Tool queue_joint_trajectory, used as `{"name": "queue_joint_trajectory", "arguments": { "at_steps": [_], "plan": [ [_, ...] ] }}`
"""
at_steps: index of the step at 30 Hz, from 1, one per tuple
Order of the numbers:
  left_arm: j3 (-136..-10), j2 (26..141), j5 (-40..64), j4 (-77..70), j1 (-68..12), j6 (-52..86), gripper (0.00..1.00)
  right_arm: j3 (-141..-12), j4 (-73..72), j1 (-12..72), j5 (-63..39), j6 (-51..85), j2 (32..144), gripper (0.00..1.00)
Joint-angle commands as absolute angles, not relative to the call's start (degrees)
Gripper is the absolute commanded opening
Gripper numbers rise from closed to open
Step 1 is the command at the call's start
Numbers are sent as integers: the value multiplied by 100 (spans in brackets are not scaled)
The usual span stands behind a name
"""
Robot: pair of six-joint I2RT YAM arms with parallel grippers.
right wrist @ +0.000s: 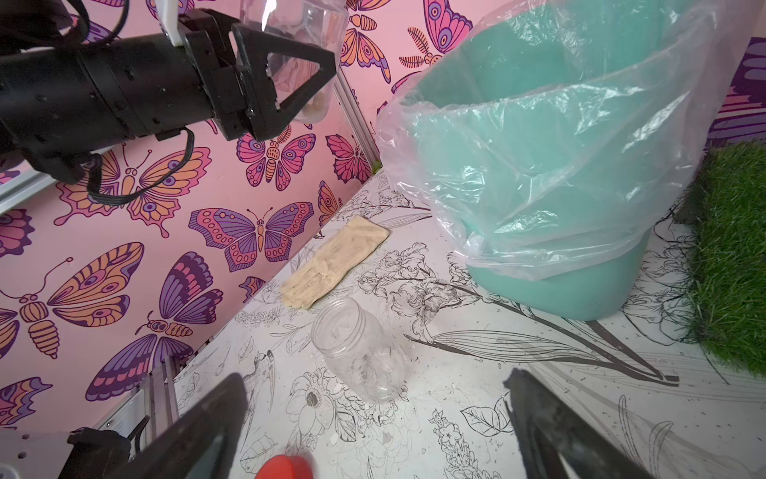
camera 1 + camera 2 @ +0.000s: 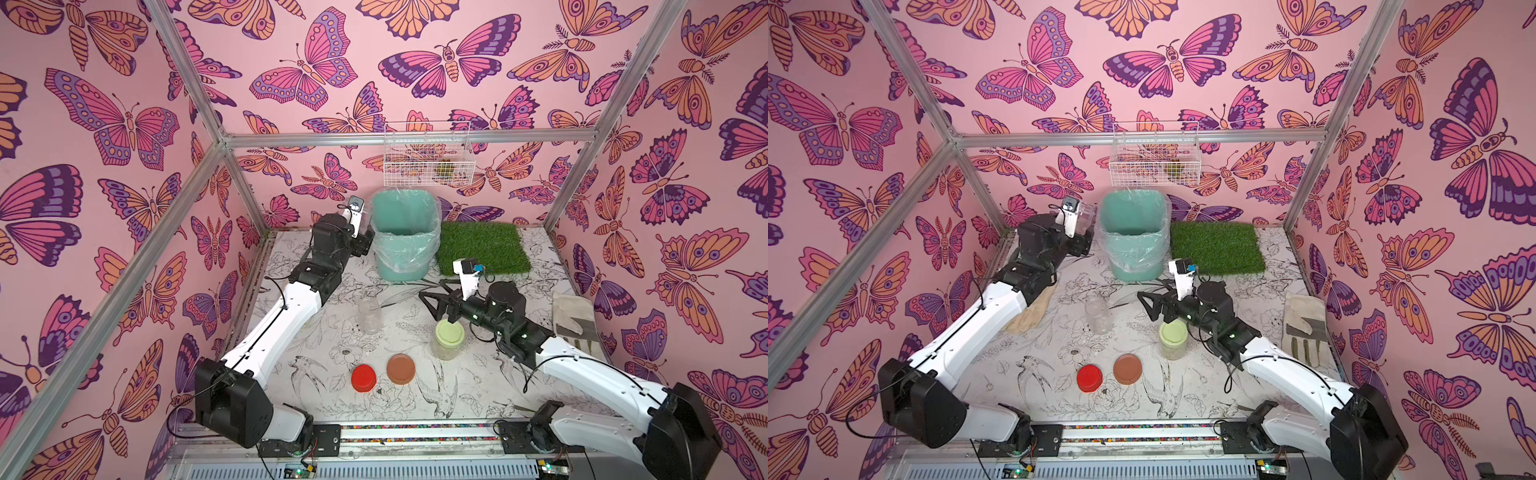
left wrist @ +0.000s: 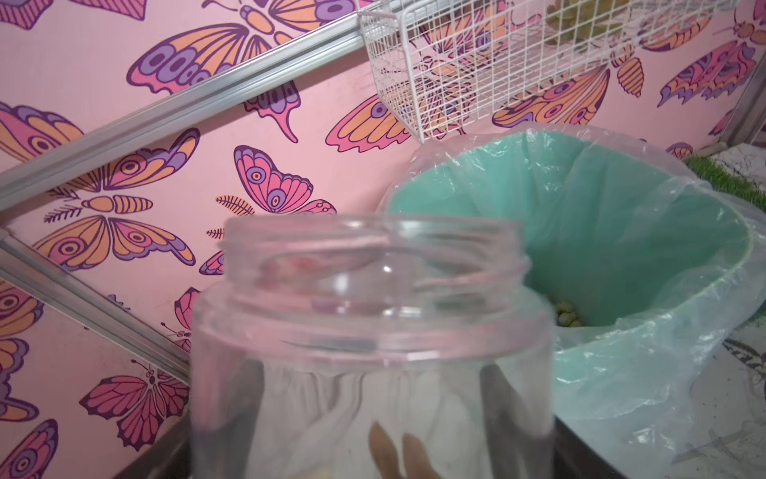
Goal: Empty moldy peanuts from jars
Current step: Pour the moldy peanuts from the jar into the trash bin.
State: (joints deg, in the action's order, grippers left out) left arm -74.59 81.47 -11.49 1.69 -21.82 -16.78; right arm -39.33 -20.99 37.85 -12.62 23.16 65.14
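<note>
1. The left fingers (image 1: 321, 58) are closed partway around a clear plastic jar (image 3: 373, 331). It has no lid and is held aloft just beside the teal bin (image 2: 399, 257). A few moldy peanuts (image 3: 387, 450) lie at its base (tan, oblong).
2. The right fingers (image 1: 215, 423) are spread wide and hold nothing. They hang above the worktop (image 2: 478, 395), near the green-lidded jar (image 2: 448, 338), which has a pale mass inside.
3. A second clear jar (image 2: 369, 316) stands lidless on the worktop between the arms, directly ahead of the right fingers.
4. A red lid (image 2: 363, 377) and a brown lid (image 2: 401, 368) lie flat, side by side.
5. The bin is smooth and tapered, with a crinkly clear liner (image 1: 559, 166) draped over its rim.
6. Around these are a shaggy turf mat (image 2: 482, 247), a white wire basket (image 2: 428, 162) on the back wall, a beige glove (image 1: 335, 261) and a striped work glove (image 2: 575, 316).
</note>
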Motion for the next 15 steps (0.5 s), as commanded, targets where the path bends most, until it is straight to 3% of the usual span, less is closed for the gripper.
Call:
{"name": "queue_joint_trajectory", "arguments": {
  "at_steps": [1, 6, 10, 13, 15],
  "plan": [
    [-7807, 8109, -877, 61, -2179, -2802, 0, -4053, -2127, 3760, -1316, 2327, 6603, 99],
    [-8751, 8644, -796, 1124, -2277, -4875, 0, -3992, -2217, 3760, -1350, 2319, 6633, 99],
    [-9651, 9315, -1392, 1813, -2542, -7107, 0, -3880, -2245, 3757, -1208, 2319, 6567, 99],
    [-10223, 9881, -1913, 1878, -2703, -9502, 0, -3807, -2295, 3757, -1148, 2281, 6541, 99],
    [-10401, 10262, -2185, 1101, -2707, -11280, 0, -3766, -2313, 3753, -1115, 2261, 6528, 99]
  ]
}}
